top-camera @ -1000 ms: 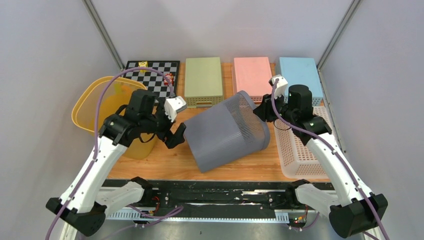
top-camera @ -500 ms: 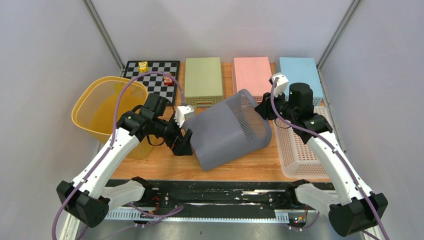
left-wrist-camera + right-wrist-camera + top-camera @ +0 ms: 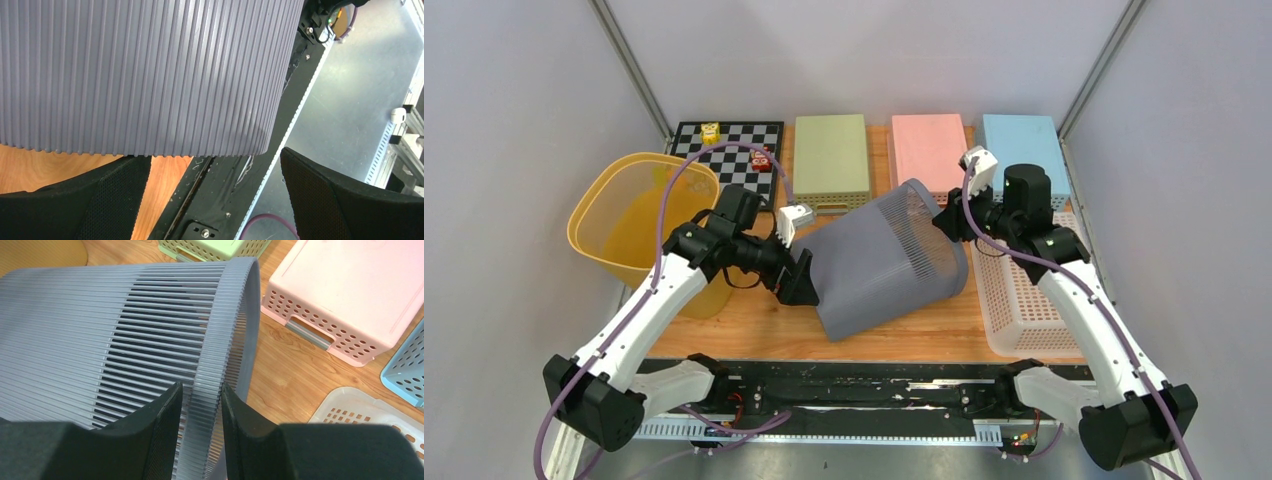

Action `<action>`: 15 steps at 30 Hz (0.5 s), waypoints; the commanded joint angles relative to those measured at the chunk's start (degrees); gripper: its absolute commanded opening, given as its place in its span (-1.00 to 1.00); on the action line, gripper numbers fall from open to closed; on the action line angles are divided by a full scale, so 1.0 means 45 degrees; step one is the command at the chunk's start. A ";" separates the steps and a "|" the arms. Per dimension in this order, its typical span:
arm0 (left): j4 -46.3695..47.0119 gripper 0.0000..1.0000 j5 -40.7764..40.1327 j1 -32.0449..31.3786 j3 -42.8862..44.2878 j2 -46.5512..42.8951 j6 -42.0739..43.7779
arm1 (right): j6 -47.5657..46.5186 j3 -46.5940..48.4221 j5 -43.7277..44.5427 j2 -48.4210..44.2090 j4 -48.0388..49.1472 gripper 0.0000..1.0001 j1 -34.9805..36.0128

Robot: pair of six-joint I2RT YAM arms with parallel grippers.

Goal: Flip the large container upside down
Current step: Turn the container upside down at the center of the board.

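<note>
from above, the large grey container [image 3: 879, 265] lies tipped on its side on the tabletop [image 3: 724, 330]. left wrist: the left claw [image 3: 215, 159] is spread wide just beside its closed end. right wrist: the right claw [image 3: 200, 388] pinches its rim

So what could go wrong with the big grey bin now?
1. The right tool pinches only the thin rim of the grey ribbed plastic bin, so it could slip out while turning.
2. The left tool sits open at the bin's base, not gripping, so it might just shove it sideways.
3. The rim could bump the pink perforated basket behind.
</note>
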 commanded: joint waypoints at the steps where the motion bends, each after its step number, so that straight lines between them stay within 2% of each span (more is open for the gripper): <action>1: 0.1643 1.00 0.0554 0.0136 -0.0386 -0.0331 -0.0587 | -0.0165 0.0497 -0.1316 0.0362 -0.1193 -0.26 -0.0148; 9: 0.3726 1.00 0.0630 0.0435 -0.0829 -0.1250 -0.2077 | 0.0197 0.1333 -0.2454 0.1034 -0.2018 -0.25 -0.0205; 15: 0.4493 1.00 0.0882 0.0475 -0.0705 -0.1529 -0.2774 | 0.0271 0.1334 -0.2879 0.1066 -0.2259 -0.25 -0.0208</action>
